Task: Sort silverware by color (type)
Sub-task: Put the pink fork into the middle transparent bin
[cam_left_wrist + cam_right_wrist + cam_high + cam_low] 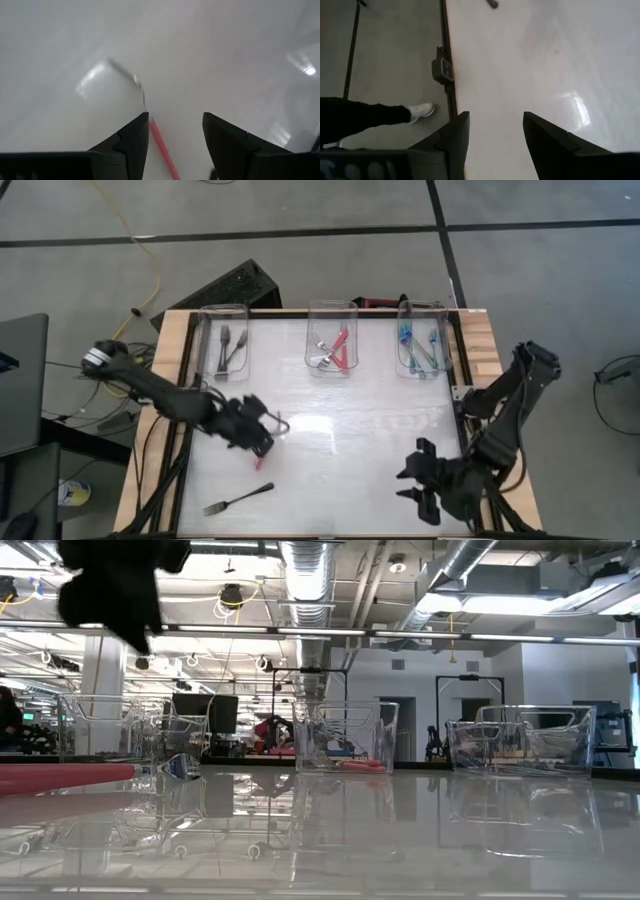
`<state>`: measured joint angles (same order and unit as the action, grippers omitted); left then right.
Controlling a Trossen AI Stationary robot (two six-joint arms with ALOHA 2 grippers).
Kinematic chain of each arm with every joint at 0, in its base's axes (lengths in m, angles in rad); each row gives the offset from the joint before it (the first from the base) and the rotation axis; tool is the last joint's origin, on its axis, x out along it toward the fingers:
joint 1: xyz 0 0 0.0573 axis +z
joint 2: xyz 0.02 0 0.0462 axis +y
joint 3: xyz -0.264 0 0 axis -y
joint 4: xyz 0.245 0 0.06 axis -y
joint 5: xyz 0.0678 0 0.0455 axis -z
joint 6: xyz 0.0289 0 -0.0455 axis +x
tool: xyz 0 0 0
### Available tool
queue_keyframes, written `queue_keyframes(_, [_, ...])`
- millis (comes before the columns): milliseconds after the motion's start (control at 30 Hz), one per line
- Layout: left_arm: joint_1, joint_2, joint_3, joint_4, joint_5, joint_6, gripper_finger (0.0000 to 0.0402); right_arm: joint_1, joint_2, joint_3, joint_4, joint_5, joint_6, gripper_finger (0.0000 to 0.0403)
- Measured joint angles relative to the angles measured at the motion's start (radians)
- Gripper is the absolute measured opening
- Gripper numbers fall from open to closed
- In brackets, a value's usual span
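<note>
From above, the left gripper point(262, 438) moves well over the shiny white table point(350, 420), left of the middle. A red-handled fork point(264, 461) lies right under it, and only the red tip and the metal end poke out. The left wrist view shows more: the thin red handle point(161, 145) runs up between the two dark fingers point(132, 142), which are spread wide and hold nothing. The metal tines point(135, 82) look silver and blurry ahead of them.

The low view shows the same fork from the side as a long, round, pink-red handle point(65, 777) lying flat on the table, with the shiny metal end beside it.

A dark grey fork point(238, 499) lies alone near the front edge of the table, a short way in front of the left gripper. Only the view from above shows it whole.

Three clear plastic bins stand along the back edge. The left bin point(226, 345) holds grey metal forks, the middle bin point(332, 345) holds red-handled ones, and the right bin point(424, 345) holds teal-handled ones.

The right gripper point(425, 480) moves near the front right of the table. Its fingers point(547, 140) are spread apart and hold nothing. Its wrist view alone shows a person's dark trouser leg and white shoe point(422, 110) on the grey floor.
</note>
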<state>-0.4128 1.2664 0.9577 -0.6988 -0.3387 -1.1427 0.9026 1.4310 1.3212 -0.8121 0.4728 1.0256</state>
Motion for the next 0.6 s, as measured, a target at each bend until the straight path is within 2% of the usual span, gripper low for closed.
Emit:
queue_keyframes(267, [-0.093,0.245,0.000,0.013,-0.015,-0.193,0.0170,0.015,0.059,0.000,0.112,-0.001,0.048,0.0207])
queue_keyframes(600, [-0.113,0.490,0.004,0.067,0.006,-0.133,0.0169,-0.049,0.141,0.000,0.340,0.013,0.198,0.0207])
